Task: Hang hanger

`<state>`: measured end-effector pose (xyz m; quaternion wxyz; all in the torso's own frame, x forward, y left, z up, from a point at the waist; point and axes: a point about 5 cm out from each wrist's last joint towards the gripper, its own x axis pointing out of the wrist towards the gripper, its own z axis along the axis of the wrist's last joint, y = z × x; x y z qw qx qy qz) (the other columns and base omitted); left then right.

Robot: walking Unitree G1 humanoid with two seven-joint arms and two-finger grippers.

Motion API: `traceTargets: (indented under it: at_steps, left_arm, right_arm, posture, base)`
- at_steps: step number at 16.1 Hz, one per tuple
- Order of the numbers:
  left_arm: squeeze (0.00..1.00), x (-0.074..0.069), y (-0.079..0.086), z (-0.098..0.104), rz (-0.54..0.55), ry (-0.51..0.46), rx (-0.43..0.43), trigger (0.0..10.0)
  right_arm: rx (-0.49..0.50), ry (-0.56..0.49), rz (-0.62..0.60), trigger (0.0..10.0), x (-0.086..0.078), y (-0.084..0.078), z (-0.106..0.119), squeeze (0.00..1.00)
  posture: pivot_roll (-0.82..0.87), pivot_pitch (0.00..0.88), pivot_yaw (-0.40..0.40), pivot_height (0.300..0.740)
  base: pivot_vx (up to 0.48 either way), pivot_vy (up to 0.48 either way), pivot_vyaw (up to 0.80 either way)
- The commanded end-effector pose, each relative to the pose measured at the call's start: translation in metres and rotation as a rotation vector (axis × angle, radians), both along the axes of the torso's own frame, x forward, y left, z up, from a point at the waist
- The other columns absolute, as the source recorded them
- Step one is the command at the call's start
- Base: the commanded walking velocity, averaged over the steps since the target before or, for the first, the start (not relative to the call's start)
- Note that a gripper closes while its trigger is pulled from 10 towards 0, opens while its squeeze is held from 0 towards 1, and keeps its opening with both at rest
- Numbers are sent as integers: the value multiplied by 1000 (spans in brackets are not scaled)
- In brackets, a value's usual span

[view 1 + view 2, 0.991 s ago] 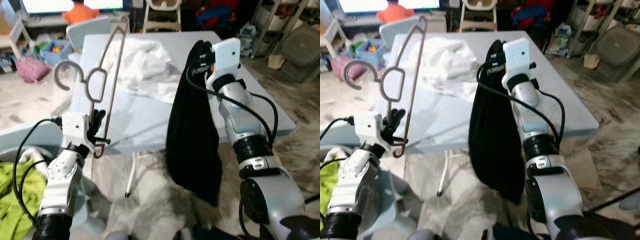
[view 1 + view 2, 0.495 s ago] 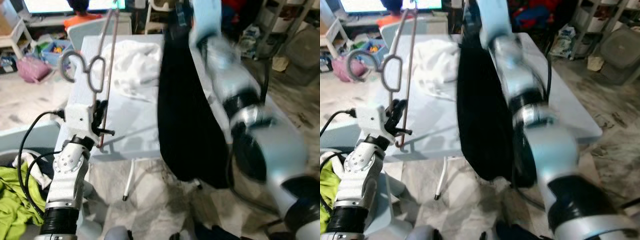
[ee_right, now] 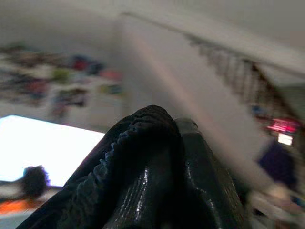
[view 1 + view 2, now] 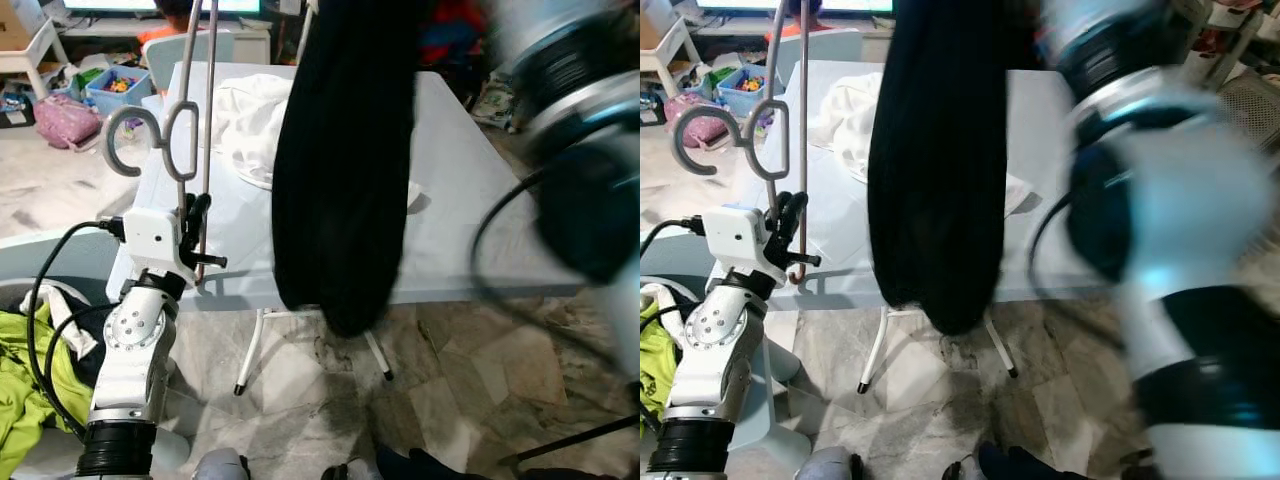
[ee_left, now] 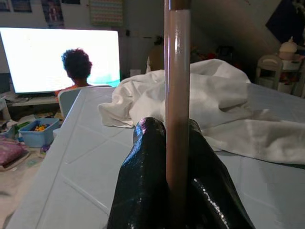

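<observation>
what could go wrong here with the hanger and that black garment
The left tool pinches the hanger low on one thin rod, so it may swivel or slip as the garment goes on. The black garment, held high by the right tool, hangs over the table's front edge and may drag on it.

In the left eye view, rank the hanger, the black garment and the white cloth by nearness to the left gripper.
1. Hanger: clamped in the left gripper, rising above it.
2. Black garment: hanging to its right, over the table's front edge.
3. White cloth: lying farther back on the table.
</observation>
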<state>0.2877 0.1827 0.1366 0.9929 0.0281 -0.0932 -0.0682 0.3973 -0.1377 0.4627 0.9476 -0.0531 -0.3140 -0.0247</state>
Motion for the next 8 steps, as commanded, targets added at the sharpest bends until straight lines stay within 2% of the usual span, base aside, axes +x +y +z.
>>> traceTargets:
  at_steps: [1,2,3,5,6,8]
  left_arm:
    - [0,-5,5,-24,30,122,10,10000]
    - [0,-4,4,-24,30,123,10,10000]
    - [0,-5,2,-26,27,125,5,10000]
    - [0,-4,-5,-27,13,127,2,10000]
    - [0,-3,-8,-26,6,125,3,10000]
    - [0,-3,-8,-26,2,125,6,10000]
  right_arm:
    - [49,-23,-61,10000,-5,-16,12,0]
    - [46,-27,-75,10000,-6,-24,12,0]
    - [15,-4,-92,10000,-2,-30,2,0]
    - [-135,141,-104,10000,15,-30,-44,0]
    - [-243,300,-97,10000,26,-30,-94,0]
    - [-315,547,-44,10000,32,-35,-166,0]
  posture:
    - [79,0,-122,740]
    - [79,0,-122,740]
    - [64,0,-116,740]
    - [57,0,-111,740]
    - [60,1,-112,740]
    - [62,6,-107,740]
  base:
    - [0,0,0]
    - [0,0,0]
    - [0,0,0]
    - [0,0,0]
    - [0,0,0]
    - [0,0,0]
